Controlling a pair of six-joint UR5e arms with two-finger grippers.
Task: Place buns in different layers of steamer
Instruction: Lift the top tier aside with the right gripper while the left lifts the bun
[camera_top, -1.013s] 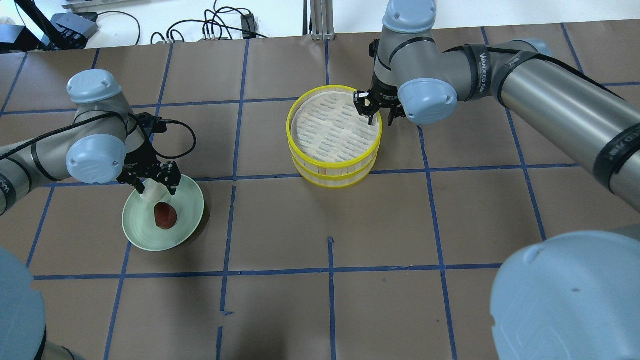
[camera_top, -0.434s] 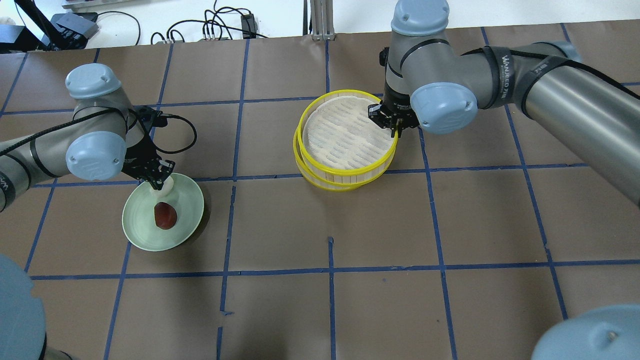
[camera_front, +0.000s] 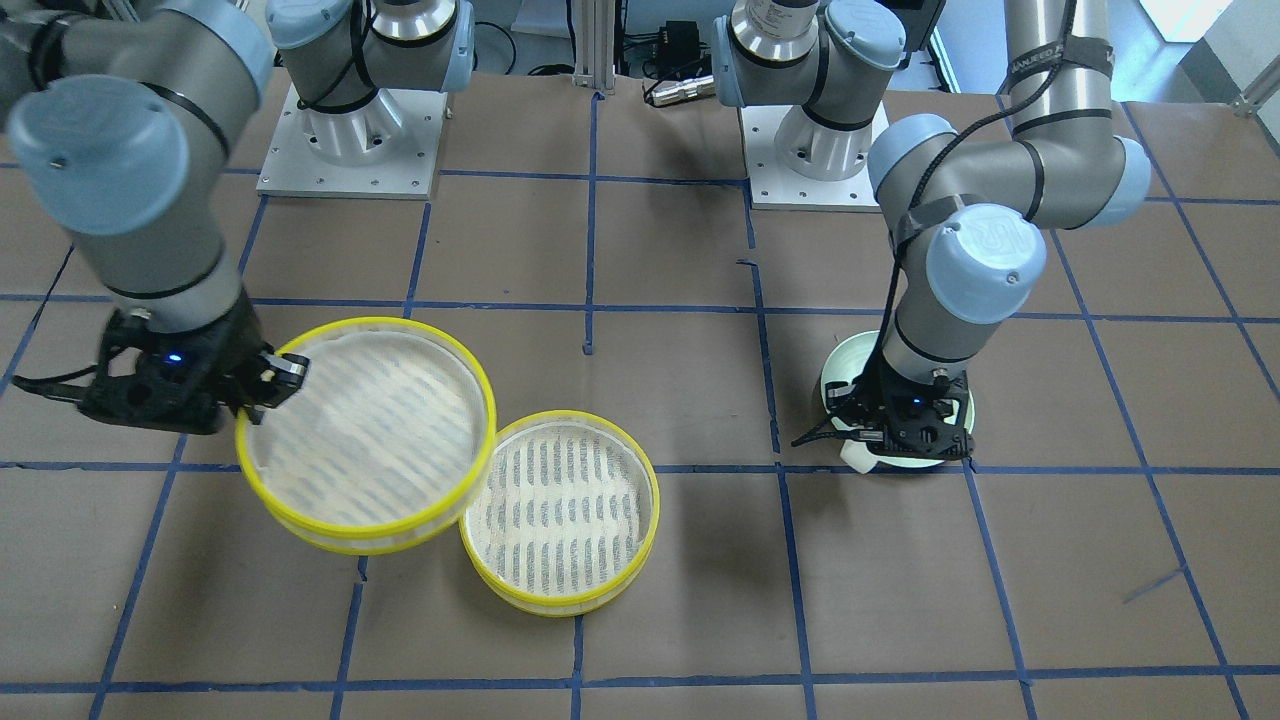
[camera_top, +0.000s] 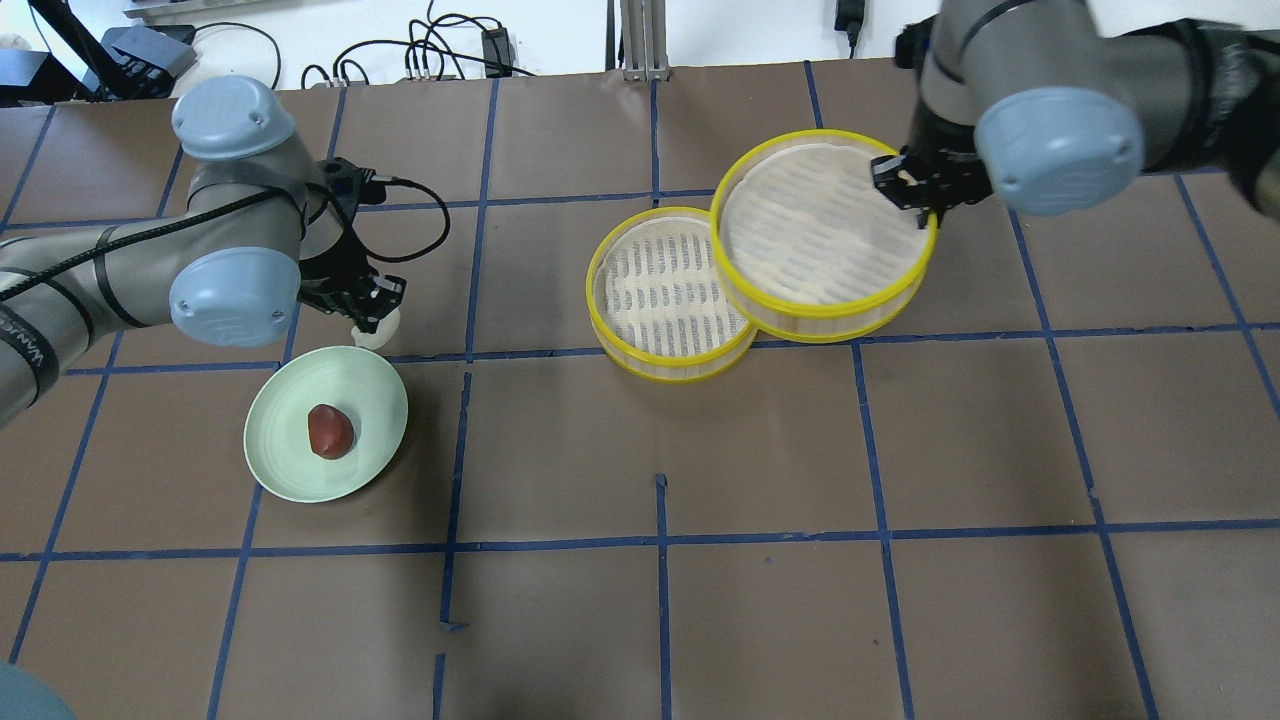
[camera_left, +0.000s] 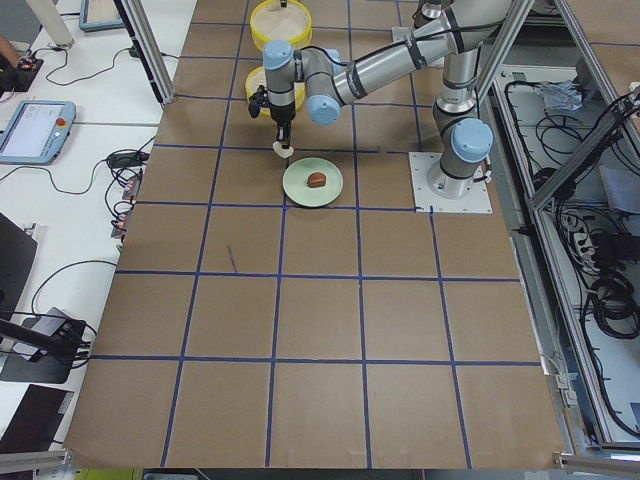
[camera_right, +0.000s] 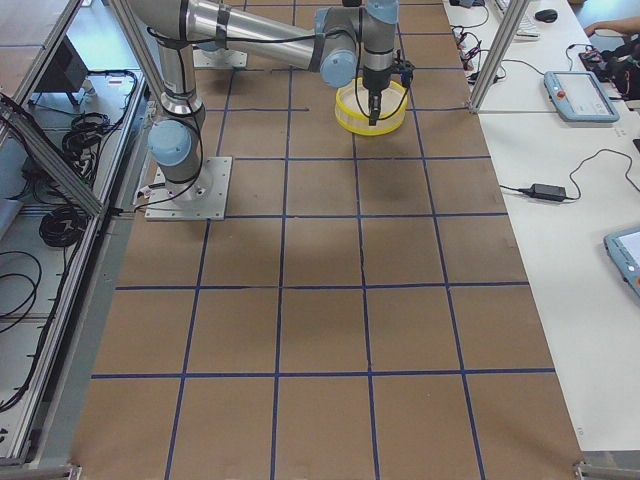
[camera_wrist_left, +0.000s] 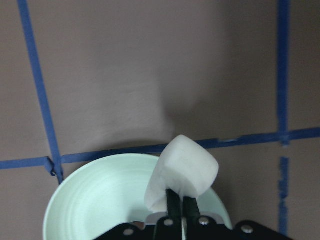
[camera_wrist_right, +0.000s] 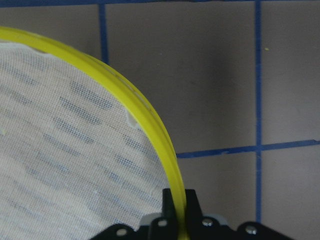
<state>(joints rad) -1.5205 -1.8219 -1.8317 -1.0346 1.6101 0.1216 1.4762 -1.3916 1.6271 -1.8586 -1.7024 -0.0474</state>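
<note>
Look at the left gripper (camera_top: 368, 312): it's clamped on the white bun (camera_top: 380, 328), pinching one end so the blocky piece sticks out past the fingertips at a tilt. It hangs off the counter (camera_top: 760, 450), just over the far rim of the pale green plate (camera_top: 285, 455). The reddish-brown bun (camera_top: 330, 431) sits alone near the middle of that plate. Over on the other side, the right gripper (camera_top: 915, 192) is closed on the yellow rim of the upper layer (camera_top: 810, 240), holding it out to the right and a touch farther back, tipped a little by the look of the front camera. The lower layer (camera_top: 655, 290) rests on the counter with most of its mesh uncovered; only its far right edge is under the held tray. And here's what matters: from the bun, that open mesh lies straight to the right, well apart, roughly level in depth. The left arm is the nearer one and the one carrying, so I'd say the next job is a sideways carry to the right, setting down on the left part of the mesh, away from the overhanging tray.
</note>
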